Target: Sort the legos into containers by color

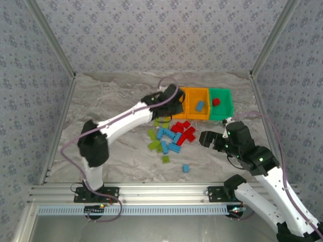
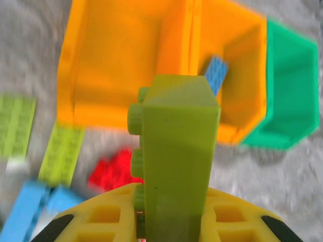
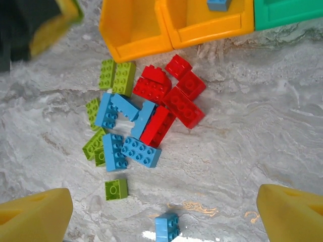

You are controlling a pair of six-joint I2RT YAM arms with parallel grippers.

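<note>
**Fig. Mid-sort, both arms.** Left gripper (image 1: 169, 102): clamped tight on a lime brick (image 2: 174, 151), held upright at the left orange bin (image 2: 70, 80). Prob. a drop there, as that bin looks empty. The mid orange bin (image 1: 194, 115) has a blue brick (image 1: 200, 106), and the green bin (image 1: 225, 95) has a red brick (image 1: 216, 102). Right gripper (image 1: 208, 138): jaws wide, nothing held, hovering near the mixed pile (image 3: 146, 116) on the table (image 1: 111, 101), likely staged for next pick.
</note>
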